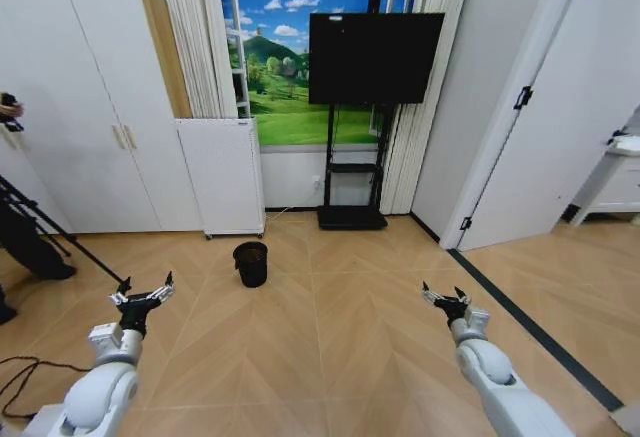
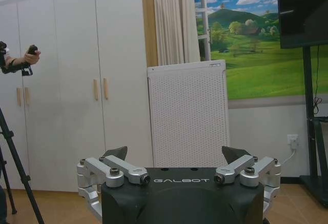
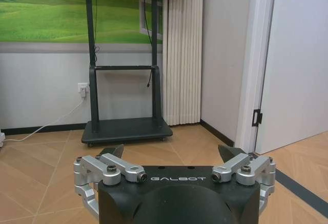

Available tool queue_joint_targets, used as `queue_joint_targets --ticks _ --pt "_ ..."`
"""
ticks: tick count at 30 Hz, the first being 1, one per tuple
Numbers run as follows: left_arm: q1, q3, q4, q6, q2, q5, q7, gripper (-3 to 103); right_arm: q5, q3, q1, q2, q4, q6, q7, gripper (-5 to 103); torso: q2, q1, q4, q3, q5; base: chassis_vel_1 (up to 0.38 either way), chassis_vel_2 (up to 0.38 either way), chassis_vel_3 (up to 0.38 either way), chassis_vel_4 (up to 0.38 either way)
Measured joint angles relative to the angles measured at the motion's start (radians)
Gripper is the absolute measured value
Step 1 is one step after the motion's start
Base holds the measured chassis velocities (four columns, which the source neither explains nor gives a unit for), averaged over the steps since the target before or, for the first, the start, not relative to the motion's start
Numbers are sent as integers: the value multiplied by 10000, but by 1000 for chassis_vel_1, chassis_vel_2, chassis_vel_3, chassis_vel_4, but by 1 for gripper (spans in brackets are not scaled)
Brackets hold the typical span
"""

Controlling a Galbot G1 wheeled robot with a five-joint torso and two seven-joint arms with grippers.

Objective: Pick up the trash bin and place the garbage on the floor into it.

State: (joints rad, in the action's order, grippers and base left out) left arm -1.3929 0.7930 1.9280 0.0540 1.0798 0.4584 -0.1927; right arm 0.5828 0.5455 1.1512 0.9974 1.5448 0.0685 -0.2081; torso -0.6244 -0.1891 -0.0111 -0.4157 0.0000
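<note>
- One trash bin [image 1: 250,263]: I see it upright on the wood floor [image 1: 330,337].
- Two claws, left claw [image 1: 142,295] and right claw [image 1: 447,299]: both released, empty.
- One white cabinet [image 1: 221,177] behind the bin.

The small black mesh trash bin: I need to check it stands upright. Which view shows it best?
The head view: the small black mesh trash bin stands upright on the wooden floor, in front of the white perforated cabinet. Both wrist views look over it at walls and furniture.
</note>
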Motion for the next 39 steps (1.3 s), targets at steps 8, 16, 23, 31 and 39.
queue_joint_targets --ticks 8,16,23,31,39 --pt "-1 0 0 0 0 0 0 100 0 0 0 0 0 0 1 100 -2 7 -5 4 0 -3 7 9 -3" --pt "-1 0 0 0 0 0 0 100 0 0 1 0 0 0 1 100 -3 7 -2 3 0 0 0 0 0" --pt "-2 0 0 0 0 0 0 100 0 0 1 0 0 0 1 100 -4 7 -3 3 0 0 0 0 0" --pt "-1 0 0 0 0 0 0 100 0 0 1 0 0 0 1 100 -4 7 -3 3 0 0 0 0 0" --pt "-1 0 0 0 0 0 0 100 0 0 1 0 0 0 1 100 -4 7 -3 3 0 0 0 0 0"
